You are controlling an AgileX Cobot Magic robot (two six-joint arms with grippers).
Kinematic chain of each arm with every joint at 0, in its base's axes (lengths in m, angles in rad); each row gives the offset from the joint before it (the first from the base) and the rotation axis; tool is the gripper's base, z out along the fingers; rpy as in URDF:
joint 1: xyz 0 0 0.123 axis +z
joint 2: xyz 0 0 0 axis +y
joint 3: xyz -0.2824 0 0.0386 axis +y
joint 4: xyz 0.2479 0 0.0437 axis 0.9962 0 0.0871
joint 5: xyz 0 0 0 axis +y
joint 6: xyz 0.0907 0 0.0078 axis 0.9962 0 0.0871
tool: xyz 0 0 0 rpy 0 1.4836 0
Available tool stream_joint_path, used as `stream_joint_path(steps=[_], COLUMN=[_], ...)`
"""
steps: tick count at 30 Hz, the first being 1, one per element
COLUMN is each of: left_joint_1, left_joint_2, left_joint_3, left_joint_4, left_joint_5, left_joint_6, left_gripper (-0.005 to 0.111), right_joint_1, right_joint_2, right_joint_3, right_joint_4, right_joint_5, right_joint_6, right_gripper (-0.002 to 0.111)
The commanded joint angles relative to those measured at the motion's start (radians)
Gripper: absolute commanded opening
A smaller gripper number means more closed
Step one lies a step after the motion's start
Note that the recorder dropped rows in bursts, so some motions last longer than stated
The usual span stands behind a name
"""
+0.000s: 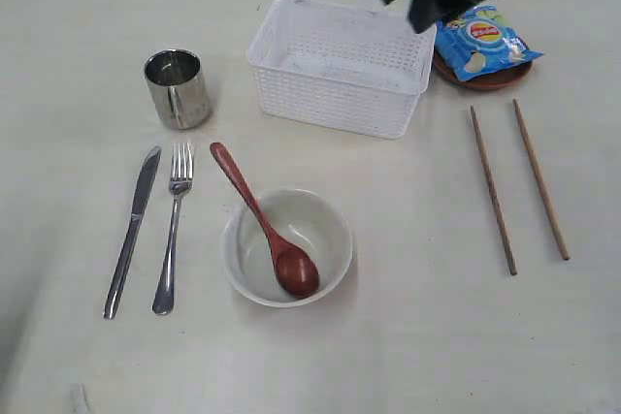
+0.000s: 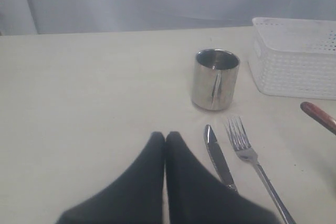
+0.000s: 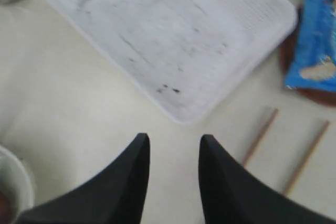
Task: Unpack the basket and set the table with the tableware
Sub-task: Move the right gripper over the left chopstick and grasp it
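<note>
Right tool (image 3: 174,137) open and empty above basket (image 3: 168,40) corner, plate (image 1: 482,82) under chip bag (image 1: 482,38) just beside; left tool (image 2: 165,136) shut.

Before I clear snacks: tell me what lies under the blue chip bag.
A small brown plate sits under the chip bag; only part of its rim shows. The bag covers the plate's middle, so anything else there cannot be seen.
</note>
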Motion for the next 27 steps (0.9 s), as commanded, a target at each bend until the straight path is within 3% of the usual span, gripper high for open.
stream_joint_path(steps=[1,6,14,27], left_joint_1=[-0.005,-0.005,-0.005,-0.005], left_joint_2=[-0.003,-0.003,-0.003,-0.003], left_joint_3=[0.003,0.003,0.003,0.003], left_joint_4=[0.008,0.008,0.008,0.008], left_joint_5=[-0.011,-0.011,-0.011,-0.011], left_joint_6=[-0.004,-0.004,-0.004,-0.004], left_gripper=[0.000,0.000,0.000,0.000], right_joint_1=[-0.142,-0.245,-0.247,-0.247], right_joint_2=[0.022,0.040,0.050,0.144], right_joint_3=[0.010,0.166,0.470,0.486], right_joint_4=[-0.011,-0.009,0.029,0.049], right_joint_5=[0.076,-0.046,-0.365,-0.386], right_joint_6=[0.040,0.093,0.109,0.108], right_gripper=[0.032,0.032,0.032,0.032])
